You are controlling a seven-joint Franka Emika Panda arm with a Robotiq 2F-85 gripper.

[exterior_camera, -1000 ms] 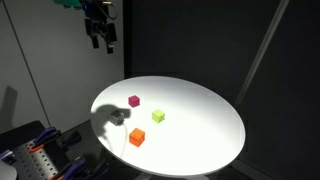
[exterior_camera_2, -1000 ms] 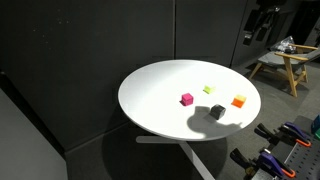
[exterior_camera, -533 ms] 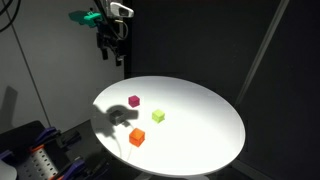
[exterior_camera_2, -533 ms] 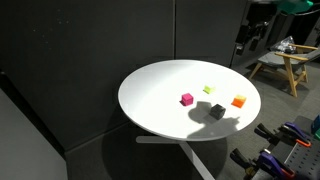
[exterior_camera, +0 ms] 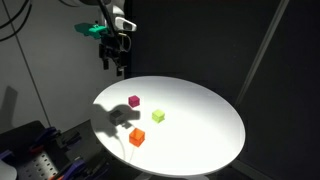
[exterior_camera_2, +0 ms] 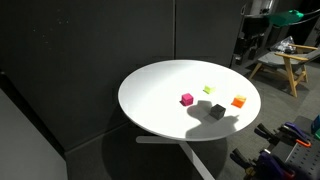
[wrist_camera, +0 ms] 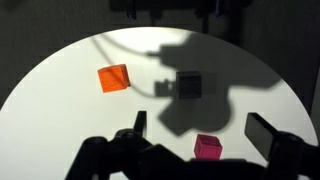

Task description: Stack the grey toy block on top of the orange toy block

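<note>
1. The small dull-grey toy cube (exterior_camera_2: 217, 111) is seen resting on the round white desk (exterior_camera_2: 150, 95), inside a dark shadow (exterior_camera_2: 203, 120) cast across that part of the top. In the wrist view the grey cube (wrist_camera: 189, 85) is found near the middle of the picture, and its faces are hard to tell from the shadow around it.
2. The small bright orange toy cube (exterior_camera_2: 238, 101) is placed near the grey cube but apart from it, and nothing is set on top of it. In the wrist view the orange cube (wrist_camera: 113, 77) is shown in full light, to the left of the grey one.
3. A small magenta cube (exterior_camera_2: 187, 99) and a small yellow-green cube (exterior_camera_2: 209, 89) are set on the same desk, each apart from the others. All four cubes are gathered loosely toward one side of the top.
4. In an exterior view the tool (exterior_camera: 118, 66) is held well above the level of the desk, near its rim and well apart from every cube.
5. In the wrist view the tool (wrist_camera: 198, 125) is shown with its two fingers (wrist_camera: 138, 124) spread wide and nothing held between them. The magenta cube (wrist_camera: 208, 147) is seen on the desk beyond the gap.
</note>
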